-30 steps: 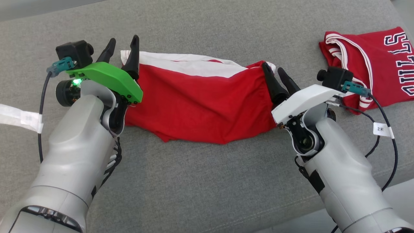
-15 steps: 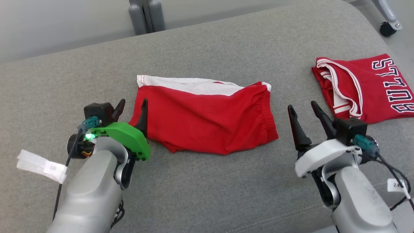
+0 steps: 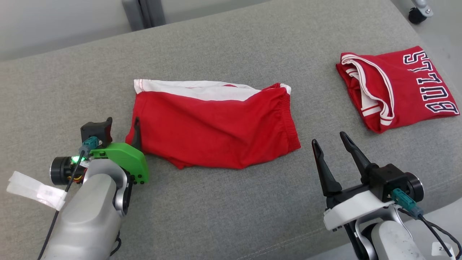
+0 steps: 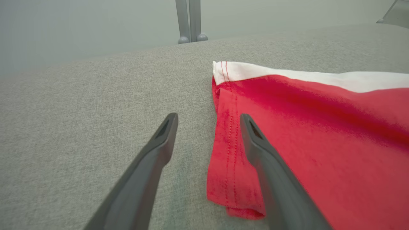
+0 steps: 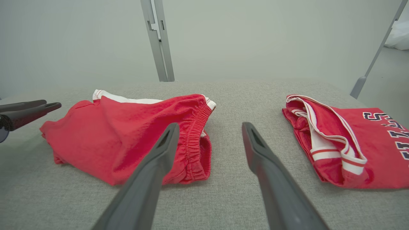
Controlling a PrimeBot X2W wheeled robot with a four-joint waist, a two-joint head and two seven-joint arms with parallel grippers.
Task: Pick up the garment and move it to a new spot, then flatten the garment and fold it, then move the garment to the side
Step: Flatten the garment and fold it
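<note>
The garment [image 3: 213, 130] is a pair of red shorts with a white band, folded flat in the middle of the grey cushion [image 3: 231, 216]. My left gripper [image 3: 121, 127] stands open at the garment's left end. In the left wrist view the left gripper [image 4: 208, 117] has its right finger [image 4: 271, 166] over the red hem of the garment [image 4: 319, 134], not closed on it. My right gripper [image 3: 328, 138] is open and empty, just right of the garment's elastic end and nearer the front. In the right wrist view the right gripper [image 5: 210, 125] points between the garment [image 5: 127, 134] and a jersey.
A folded red jersey [image 3: 397, 86] with dark lettering lies at the far right of the cushion; the right wrist view shows the jersey [image 5: 351, 147] too. Grey metal posts [image 3: 142, 14] stand behind the cushion and a caster wheel [image 3: 417, 14] beyond its right corner. Bare cushion lies in front of the garment.
The open right gripper has drawn back from the garment's elastic end toward the front edge. The garment stays flat where it lay. The head view itself has also shifted.
</note>
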